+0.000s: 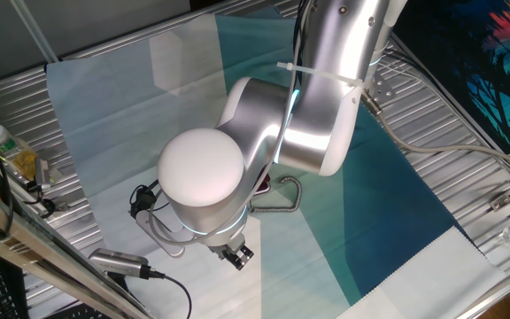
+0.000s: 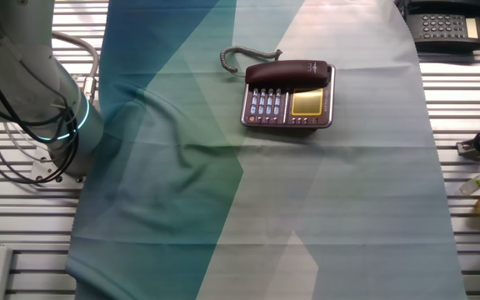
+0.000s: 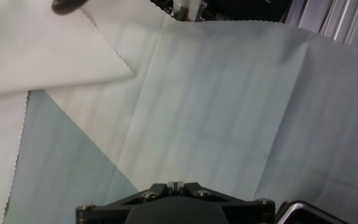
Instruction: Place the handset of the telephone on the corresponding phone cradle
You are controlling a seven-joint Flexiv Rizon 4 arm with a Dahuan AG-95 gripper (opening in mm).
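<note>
Gripper [image 1: 236,255]: only the black tip shows below the wrist in one fixed view, and the hand view shows the fingers closed together. It carries nothing I can see. Hand view looks down on cloth [image 3: 216,106], only a corner of the phone in it.

Further out, in the other fixed view: telephone [image 2: 287,97] sits far-centre on the cloth, keypad left, yellow display right. Handset [image 2: 289,73] lies along the far edge of the base, apparently in the phone cradle [image 2: 327,77] already. Can't confirm it's fully seated from this angle. Coiled cord [image 2: 238,55] loops off to the far left.

Risks, as I judge them:
- Handset resting on the rim rather than in the recess, so a nudge tips it off.
- Cord loop is loose; an arm sweep could snag it and drag handset or base.
- Cloth is wrinkled near the arm; catching it shifts the phone.
- Only a corner of the phone in hand view, so any approach starts blind.
</note>
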